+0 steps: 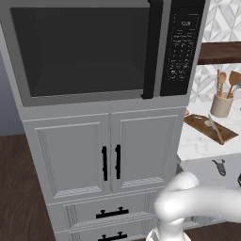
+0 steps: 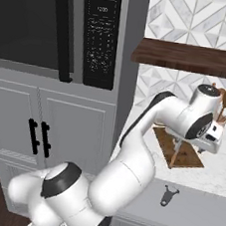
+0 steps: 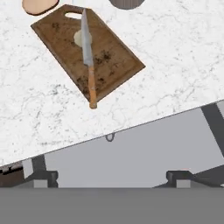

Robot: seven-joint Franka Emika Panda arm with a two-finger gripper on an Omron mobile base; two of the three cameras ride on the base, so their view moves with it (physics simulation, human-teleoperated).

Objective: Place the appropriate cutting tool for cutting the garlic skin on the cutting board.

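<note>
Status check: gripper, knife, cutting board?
Gripper open, empty, above the counter edge. Slim silvery-bladed knife with wooden handle lies on the flat dark brown wooden cutting board, blade over the small pale garlic. Nothing in the way.

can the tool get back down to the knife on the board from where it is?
Probably yes. The tool hangs above the counter edge with its fingers apart, and nothing stands between it and the knife, which lies exposed across the board, partly over the garlic.

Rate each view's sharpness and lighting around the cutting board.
Hand view: cutting board and knife crisp, evenly lit, no glare on the blade. Left base view: board small and soft-edged. Right base view: the arm covers part of the board; flat light.
</note>
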